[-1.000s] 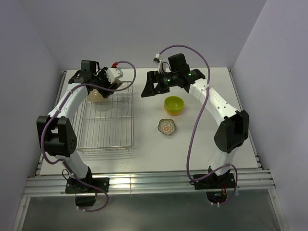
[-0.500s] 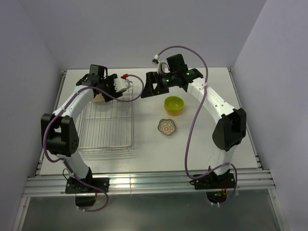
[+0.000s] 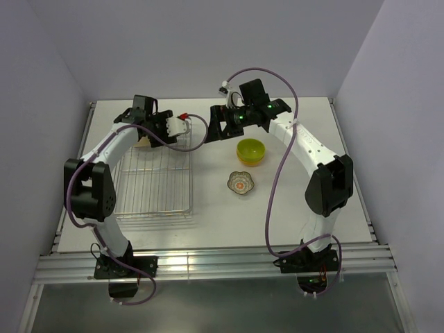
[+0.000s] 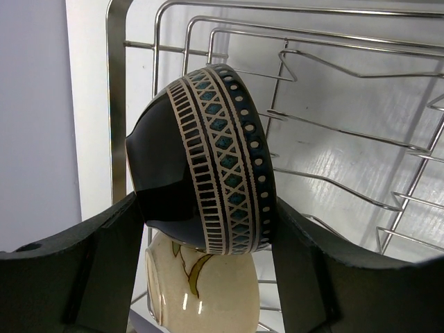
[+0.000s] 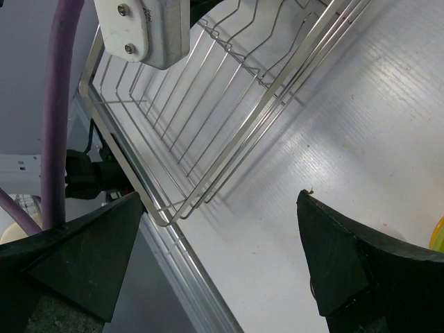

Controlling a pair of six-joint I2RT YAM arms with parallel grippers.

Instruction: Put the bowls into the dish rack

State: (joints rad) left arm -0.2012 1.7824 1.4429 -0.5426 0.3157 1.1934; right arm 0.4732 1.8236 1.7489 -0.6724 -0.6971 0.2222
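My left gripper is shut on a dark brown bowl with a pale patterned band. It holds the bowl on edge over the back right corner of the dish rack. Just under it a cream white bowl with a leaf motif lies on its side in the rack. From above, the left gripper covers the dark bowl, and the cream bowl peeks out beside it. My right gripper stands open and empty over the table, right of the dish rack.
A lime-green bowl nests in an orange bowl on the table right of the rack. A small scalloped bowl with an orange centre sits in front of them. Walls close in the table on three sides.
My left wrist has turned and come lower over the rack's back end, still holding the dark bowl. The right gripper has barely moved, still open.
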